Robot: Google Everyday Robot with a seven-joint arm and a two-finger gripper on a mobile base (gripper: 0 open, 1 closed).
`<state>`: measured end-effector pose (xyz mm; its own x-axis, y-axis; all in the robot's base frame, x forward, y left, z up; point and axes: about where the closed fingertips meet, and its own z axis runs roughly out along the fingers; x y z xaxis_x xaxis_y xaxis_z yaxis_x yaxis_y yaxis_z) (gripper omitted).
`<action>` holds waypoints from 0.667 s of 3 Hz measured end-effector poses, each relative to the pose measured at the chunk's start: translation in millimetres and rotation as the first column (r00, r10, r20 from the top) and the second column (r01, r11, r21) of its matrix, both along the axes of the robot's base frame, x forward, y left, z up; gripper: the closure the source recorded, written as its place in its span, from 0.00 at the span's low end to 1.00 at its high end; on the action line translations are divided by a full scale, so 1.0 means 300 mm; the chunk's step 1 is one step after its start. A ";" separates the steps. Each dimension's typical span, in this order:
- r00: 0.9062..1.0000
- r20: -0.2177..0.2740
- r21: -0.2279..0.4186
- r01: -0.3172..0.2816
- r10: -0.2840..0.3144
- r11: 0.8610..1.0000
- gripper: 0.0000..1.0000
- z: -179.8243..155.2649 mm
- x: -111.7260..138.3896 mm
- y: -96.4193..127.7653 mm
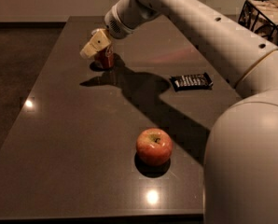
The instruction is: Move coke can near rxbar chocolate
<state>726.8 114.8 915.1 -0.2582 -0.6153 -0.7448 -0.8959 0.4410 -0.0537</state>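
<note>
Can (106, 59), red, stands upright at the far left of the dark worktop (73, 139), its upper part hidden behind the cream pincer (95, 45), which hangs tilted at the can's top and left side; whether the pincer is open, closed or gripping the can cannot be told from this angle. White arm (199, 27) reaches in from the right foreground towards the far left and throws a long shadow that runs from the can toward the near right. Bar (191, 81), black with pale lettering, lies flat to the right of the can and somewhat nearer the camera, well apart from it, at the edge of that shadow. Apple (154, 146), red and yellow, sits near the front middle of the worktop, well apart from both can and bar. Dark-framed crate (265, 15) shows at the upper right, beyond the arm. Robot's rounded white body (251, 162) fills the lower right corner
</note>
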 end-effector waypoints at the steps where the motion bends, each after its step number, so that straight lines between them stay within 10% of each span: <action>1: 1.000 -0.009 0.002 0.006 -0.006 1.000 0.18 -0.021 0.016 0.017; 2: 1.000 -0.013 0.011 0.016 -0.016 1.000 0.42 -0.024 0.025 0.011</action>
<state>734.3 118.1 907.9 -0.2778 -0.6025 -0.7482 -0.8894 0.4557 -0.0367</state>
